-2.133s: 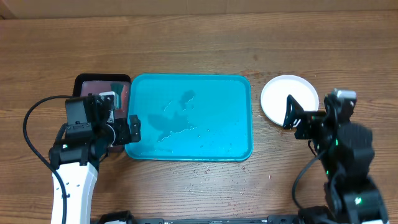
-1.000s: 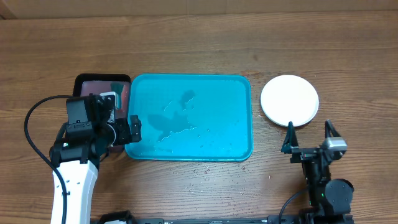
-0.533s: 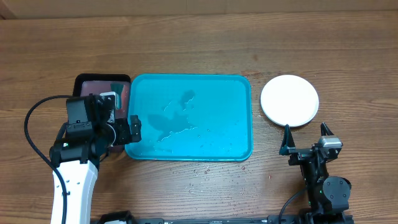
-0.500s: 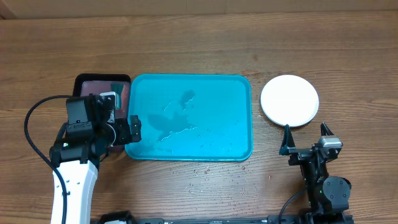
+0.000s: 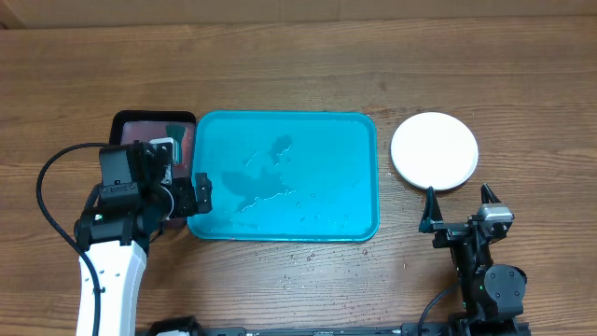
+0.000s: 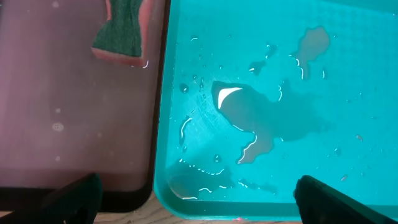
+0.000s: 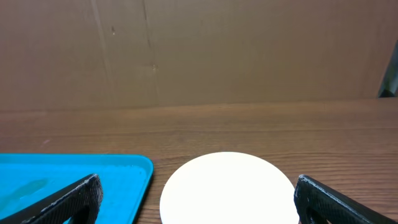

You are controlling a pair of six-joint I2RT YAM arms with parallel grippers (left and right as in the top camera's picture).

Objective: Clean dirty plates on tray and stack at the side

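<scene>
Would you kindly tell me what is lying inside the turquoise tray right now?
Only liquid puddles lie in the tray; no plates. The white plate sits outside, right of it; anything beneath it is hidden.

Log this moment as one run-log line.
tray empty, wet | white plate on table beside it | left gripper open over tray edge | right gripper open near plate

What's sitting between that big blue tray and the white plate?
Nothing; only a strip of bare wooden table separates the tray from the white plate, clearest in the overhead view.
</scene>
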